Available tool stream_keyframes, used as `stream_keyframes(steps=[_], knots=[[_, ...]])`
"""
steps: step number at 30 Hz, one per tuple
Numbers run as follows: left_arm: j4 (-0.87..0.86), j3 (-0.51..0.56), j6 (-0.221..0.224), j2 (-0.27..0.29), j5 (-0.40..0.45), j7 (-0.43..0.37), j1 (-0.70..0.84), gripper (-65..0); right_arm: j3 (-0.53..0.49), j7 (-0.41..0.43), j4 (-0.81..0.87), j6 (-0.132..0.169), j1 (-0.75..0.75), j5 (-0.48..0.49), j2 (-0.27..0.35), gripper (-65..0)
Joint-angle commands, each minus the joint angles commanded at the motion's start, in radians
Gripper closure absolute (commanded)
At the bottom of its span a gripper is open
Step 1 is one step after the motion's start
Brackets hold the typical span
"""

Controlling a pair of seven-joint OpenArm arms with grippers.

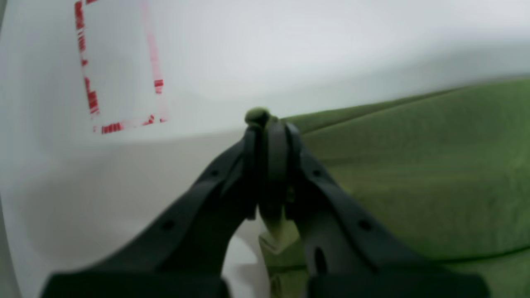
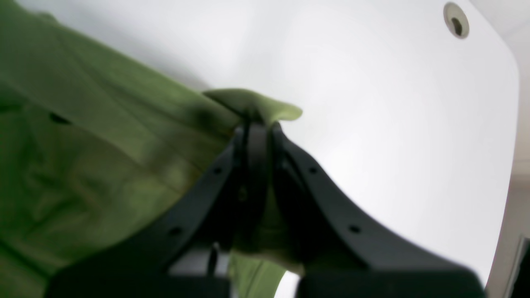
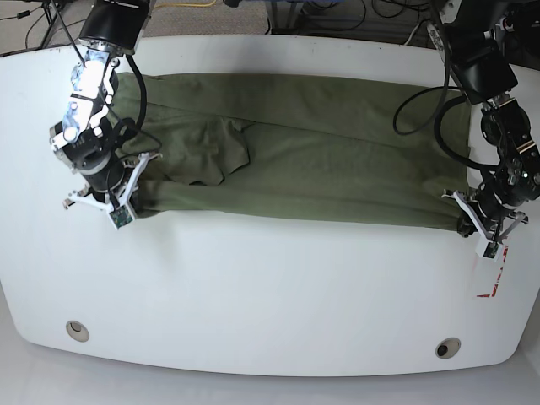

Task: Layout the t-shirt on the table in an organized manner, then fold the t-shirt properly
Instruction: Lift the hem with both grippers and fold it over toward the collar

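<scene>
Across the upper half of the base view, the t-shirt (image 3: 321, 169) is seen stretched into a long olive-green band on the white table (image 3: 270, 304), running from the upper left of the frame to the right edge. Its cloth is plain and without print; long soft creases run along its length, and a darker bunched fold sits left of centre. The near edge of the band is drawn fairly straight between the two arms. At the left of the base view, the right gripper (image 3: 126, 198) is found at the band's lower left corner; in the right wrist view its jaws are pressed together on a small flap of green fabric (image 2: 252, 109), with the right gripper (image 2: 256, 126) standing above the cloth that spreads to the left of that frame. At the right of the base view, the left gripper (image 3: 466, 226) is met at the band's lower right corner; in the left wrist view the left gripper (image 1: 269, 128) is clamped narrowly on a pinched nub of the garment, whose smooth green surface (image 1: 414, 174) fills the right of the frame. A red tape rectangle (image 1: 120, 70) is marked on the tabletop at the upper left of that view. Two round grommets (image 3: 77, 330) are set near the table's lower edge.
</scene>
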Motion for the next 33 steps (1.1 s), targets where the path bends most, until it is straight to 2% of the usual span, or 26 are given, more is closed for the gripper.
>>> stream_keyframes(steps=[10, 18, 23, 33], knots=[[0.075, 0.002, 0.0, -0.044, -0.1, 0.0, 0.158, 0.0, 0.008, 0.0, 0.051, 0.0, -0.137, 0.0, 0.0, 0.0], [0.077, 0.0, 0.0, -0.048, -0.103, 0.0, 0.242, 0.0, 0.006, 0.0, 0.064, 0.0, -0.238, 0.003, 0.0, 0.0], [0.075, 0.0, 0.0, -0.078, -0.104, 0.0, 0.285, 0.0, 0.008, 0.0, 0.064, 0.0, -0.29, 0.063, 0.0, 0.0], [0.075, 0.0, 0.0, -0.083, -0.104, 0.0, 0.315, 0.0, 0.005, 0.0, 0.063, 0.0, -0.327, 0.087, 0.002, -0.2]])
